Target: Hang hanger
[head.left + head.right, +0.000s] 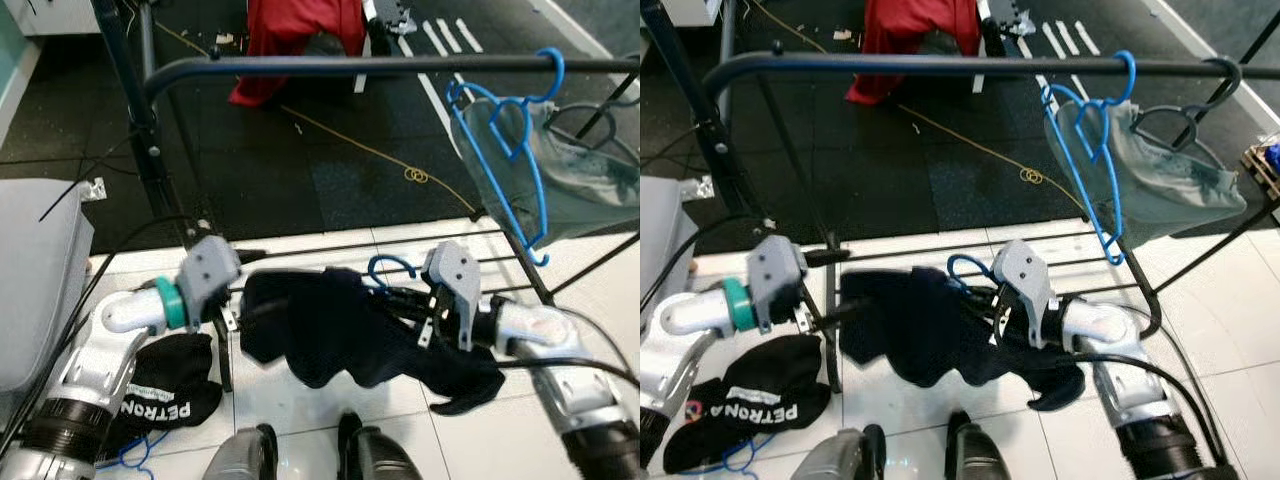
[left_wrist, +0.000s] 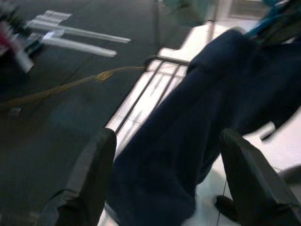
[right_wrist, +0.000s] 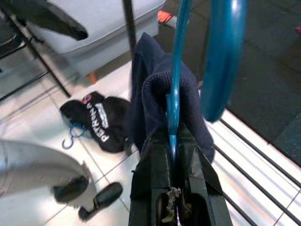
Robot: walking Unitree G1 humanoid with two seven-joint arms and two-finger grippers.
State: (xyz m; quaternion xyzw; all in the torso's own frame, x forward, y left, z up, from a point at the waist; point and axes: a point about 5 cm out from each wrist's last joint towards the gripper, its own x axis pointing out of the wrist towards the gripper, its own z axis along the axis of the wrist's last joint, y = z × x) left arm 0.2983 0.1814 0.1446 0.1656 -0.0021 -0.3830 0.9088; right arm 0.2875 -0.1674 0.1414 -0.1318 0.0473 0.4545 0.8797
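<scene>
A dark clothes rail (image 1: 380,66) runs across the top of the rack. Below it, at low height, I hold a blue hanger (image 1: 390,268) that carries a navy garment (image 1: 330,325). My right gripper (image 1: 405,300) is shut on the blue hanger (image 3: 175,94) just under its hook, with the navy garment (image 3: 150,89) draped over it. My left gripper (image 1: 238,308) is at the garment's left edge. In the left wrist view its fingers (image 2: 91,165) stand wide apart and open, with the navy cloth (image 2: 197,122) between them.
An empty blue hanger (image 1: 510,130) and a pale garment on a black hanger (image 1: 590,180) hang at the rail's right end. Lower rack bars (image 1: 400,240) cross in front. A black cloth with white lettering (image 1: 165,395) lies on the tiles, and a grey cushion (image 1: 40,270) is on the left.
</scene>
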